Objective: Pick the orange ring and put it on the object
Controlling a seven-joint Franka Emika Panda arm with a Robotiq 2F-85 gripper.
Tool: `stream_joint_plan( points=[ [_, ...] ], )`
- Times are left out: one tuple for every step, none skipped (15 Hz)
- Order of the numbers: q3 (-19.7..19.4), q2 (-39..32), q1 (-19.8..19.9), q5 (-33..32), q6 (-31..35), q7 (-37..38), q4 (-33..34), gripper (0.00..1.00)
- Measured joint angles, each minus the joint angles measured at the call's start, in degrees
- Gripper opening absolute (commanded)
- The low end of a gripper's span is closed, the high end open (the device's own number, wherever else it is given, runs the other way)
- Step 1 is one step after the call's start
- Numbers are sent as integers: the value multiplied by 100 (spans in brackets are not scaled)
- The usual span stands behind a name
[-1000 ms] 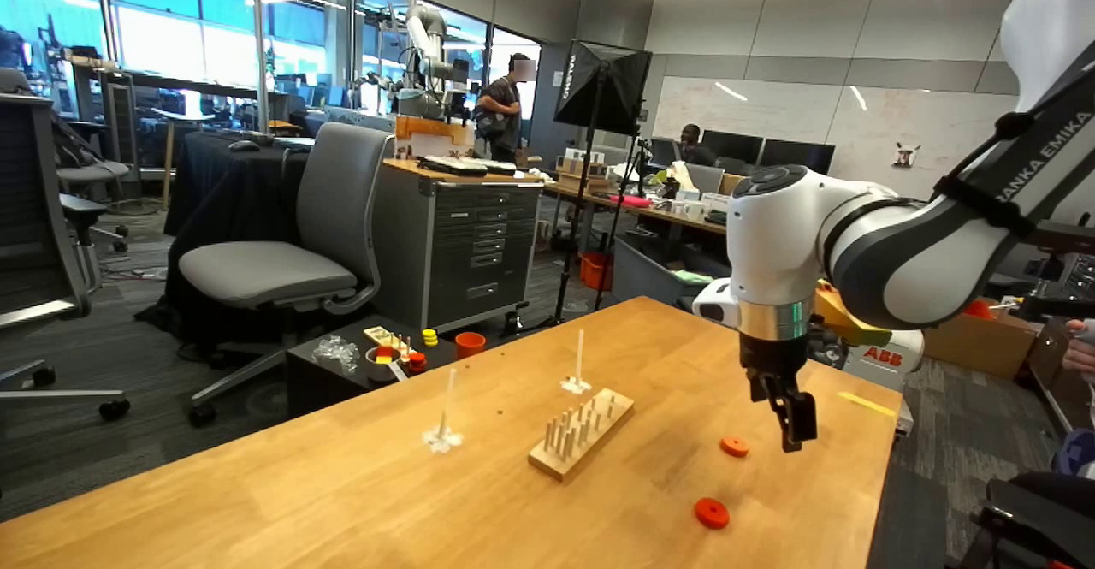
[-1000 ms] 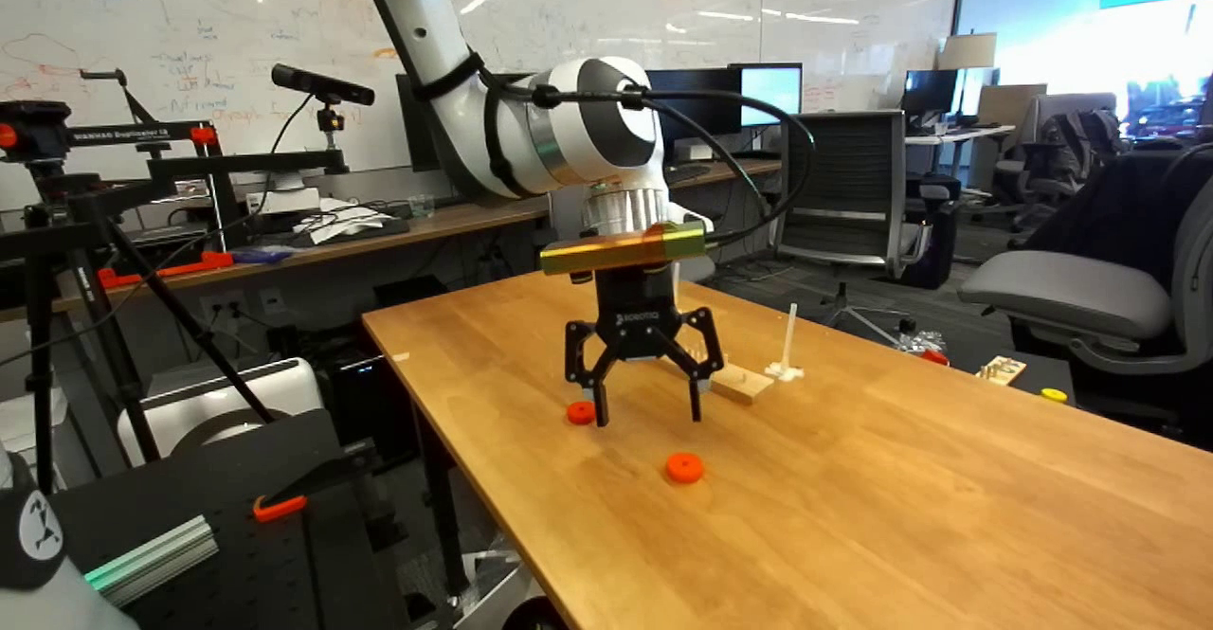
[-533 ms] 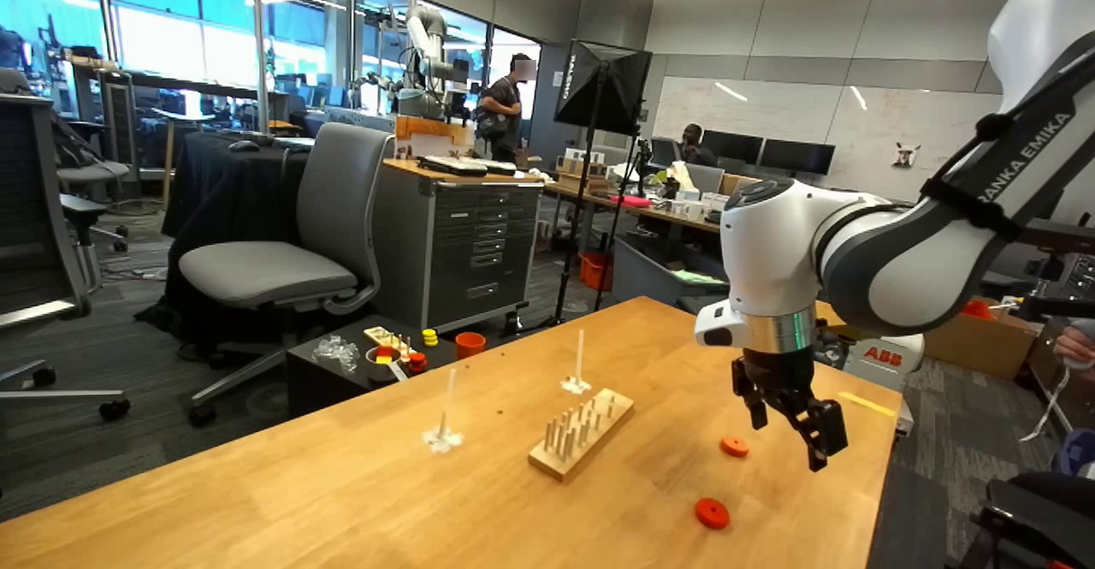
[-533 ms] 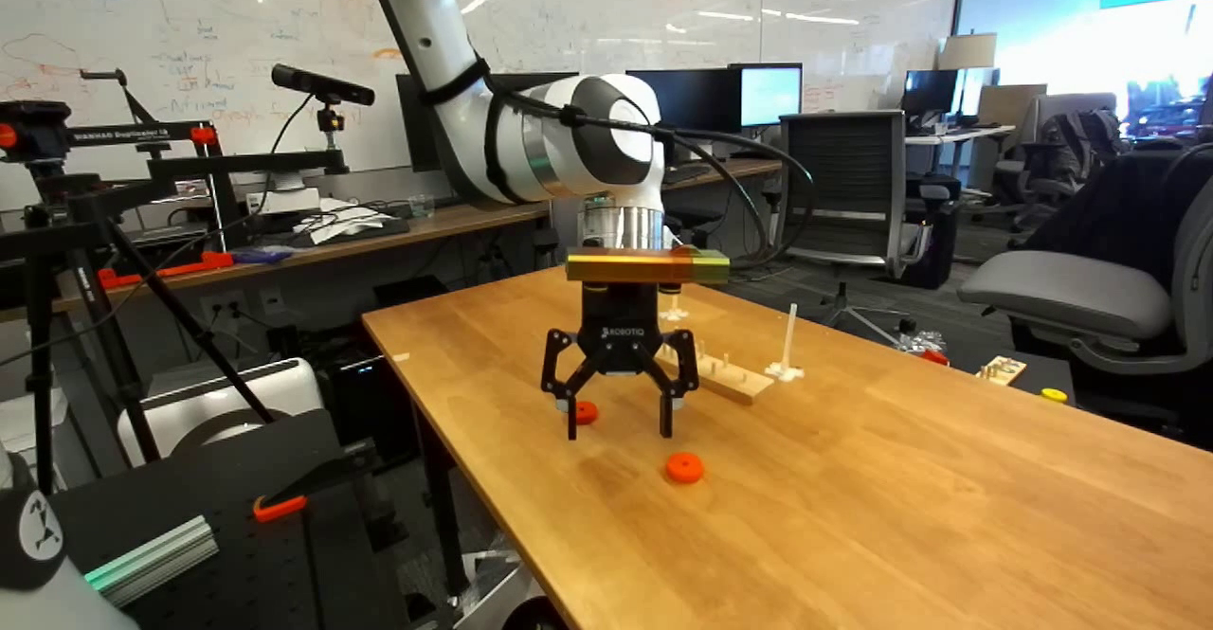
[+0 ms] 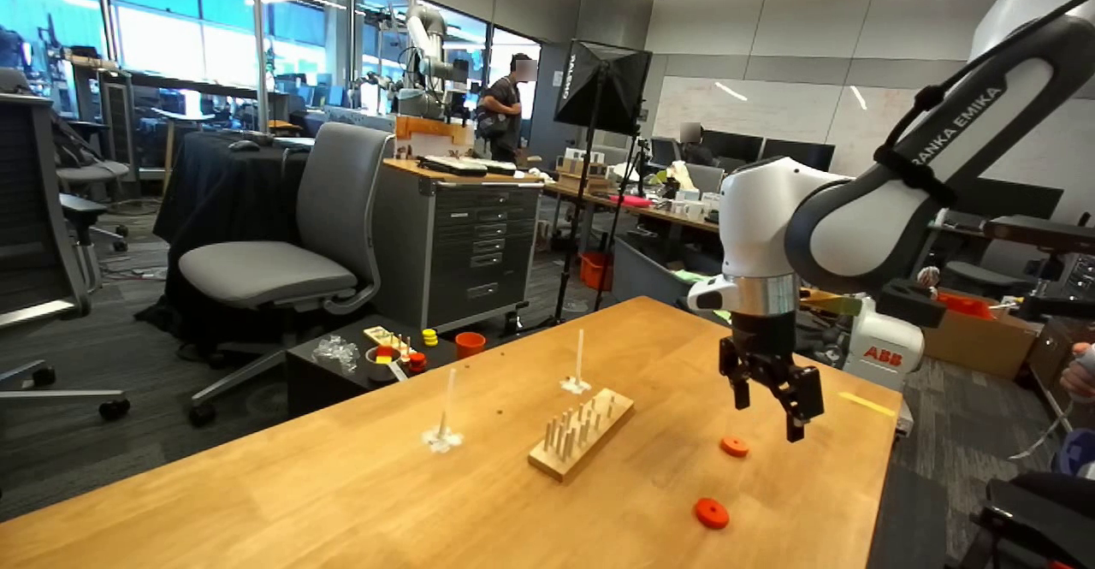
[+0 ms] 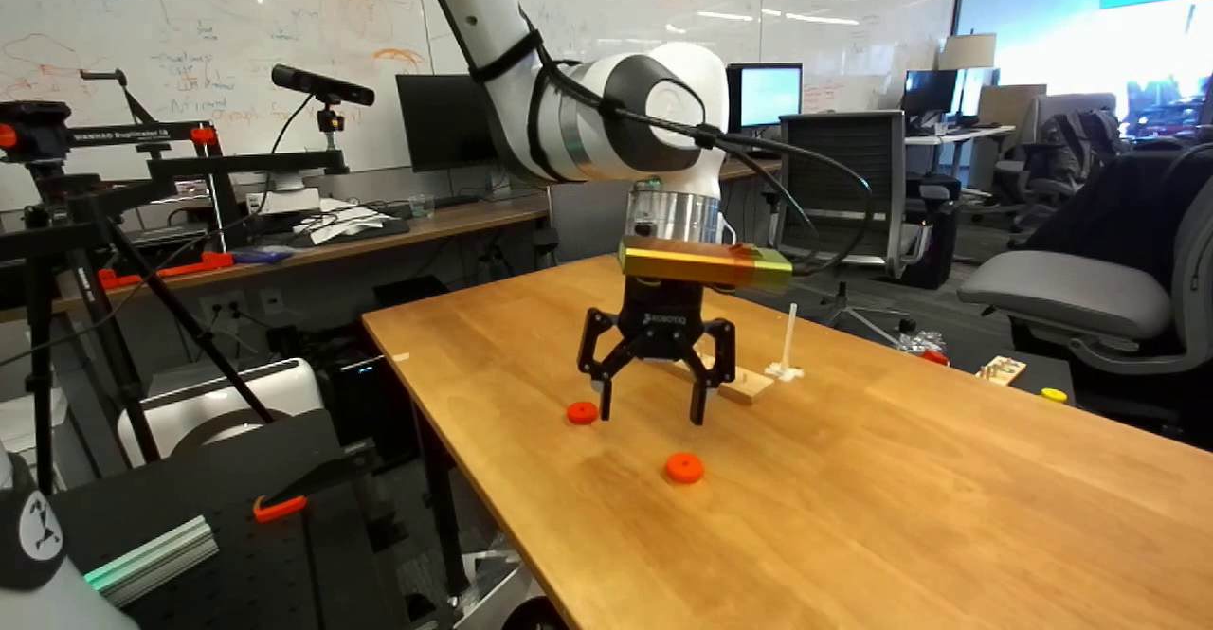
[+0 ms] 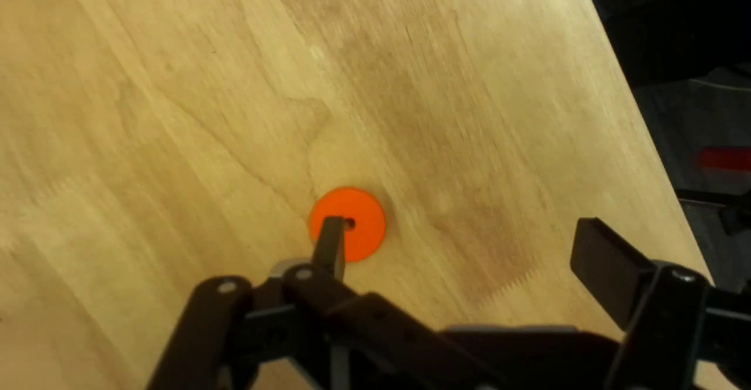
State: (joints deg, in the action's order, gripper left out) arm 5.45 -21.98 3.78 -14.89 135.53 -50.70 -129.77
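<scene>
Two look-alike orange-red rings lie flat on the table. The more orange ring also shows in an exterior view and in the wrist view, where one finger partly hides it. The redder ring also shows in an exterior view. The object, a pale wooden block with several upright pegs, also shows in an exterior view, partly behind the gripper. My gripper is open and empty above the table near the rings; it also shows elsewhere and in the wrist view.
Two lone thin stick stands rise beyond the block; one stick also shows in an exterior view. The table edge runs down the right of the wrist view. A black side table holds a cup and small pieces.
In an exterior view my gripper moved left and lower, then back right and slightly up. It stayed open throughout. The rings and the block have not moved.
</scene>
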Motion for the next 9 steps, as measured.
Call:
stream_joint_plan(
  points=[
    [-16, -49, 25, 54, 0, -1, 83, 100],
    [-42, -120, 35, 66, 13, 25, 172, 100],
    [-69, -206, 35, 66, 21, 50, 256, 100],
    [-94, -315, 35, 66, 32, 102, 349, 100],
    [-112, -426, 35, 66, 45, 161, 433, 100],
    [-129, -549, 34, 66, 61, 225, 520, 100],
    [-139, -677, 33, 65, 68, 283, 611, 100],
    [-144, -812, 33, 65, 69, 343, 708, 100],
    [-144, -934, 33, 65, 69, 392, 798, 100]
  ],
)
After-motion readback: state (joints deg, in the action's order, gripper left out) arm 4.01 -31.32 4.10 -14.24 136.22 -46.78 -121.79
